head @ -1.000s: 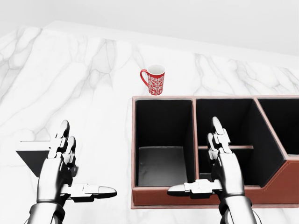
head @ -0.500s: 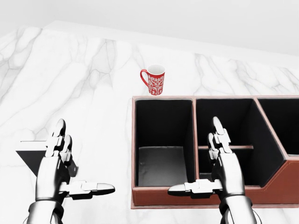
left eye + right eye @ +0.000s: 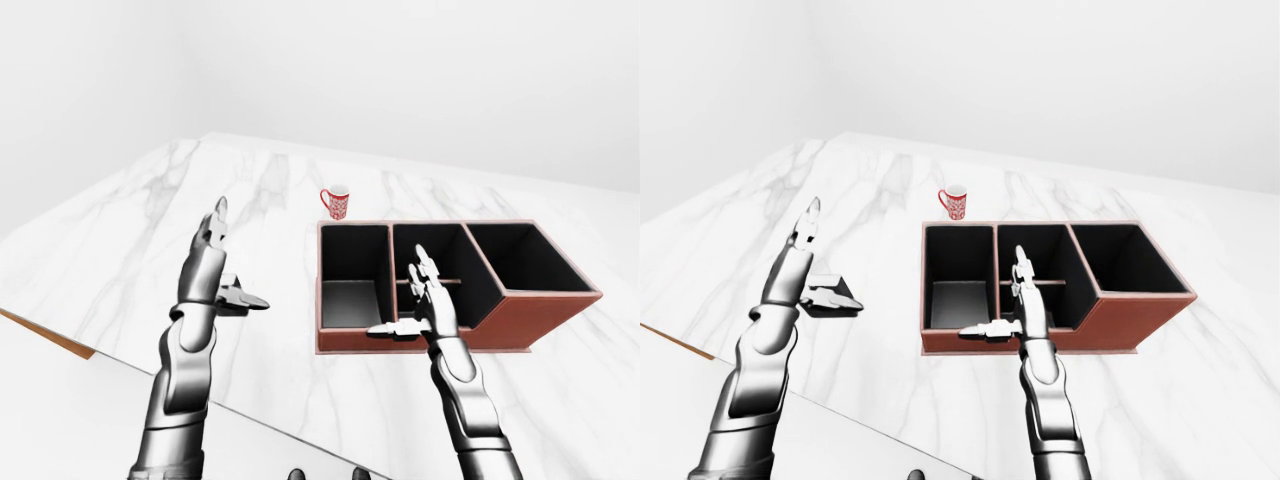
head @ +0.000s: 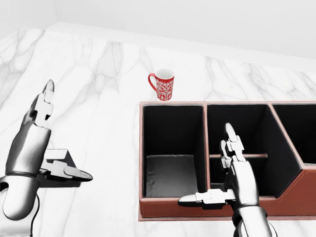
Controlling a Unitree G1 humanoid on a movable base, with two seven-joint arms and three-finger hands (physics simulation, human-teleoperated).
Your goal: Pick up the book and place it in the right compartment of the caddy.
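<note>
The book (image 3: 827, 282) is a dark flat slab lying on the marble table (image 4: 98, 74), left of the caddy, mostly hidden behind my left hand. The caddy (image 4: 173, 104) is brown leather with three black compartments; its right compartment (image 3: 520, 260) is the largest. My left hand (image 4: 65, 134) is open, fingers raised and pointing up, thumb out over the book, not closed on it. My right hand (image 4: 207, 165) is open, held upright over the caddy's near wall by the middle compartment.
A red patterned mug (image 4: 164, 85) stands just beyond the caddy's left compartment. The table's near-left edge (image 3: 40, 335) shows a brown side, with the drop-off below it.
My left hand has risen and swung to the left, fingers now pointing higher up, and it hides more of the book. The right hand, caddy and mug have not moved.
</note>
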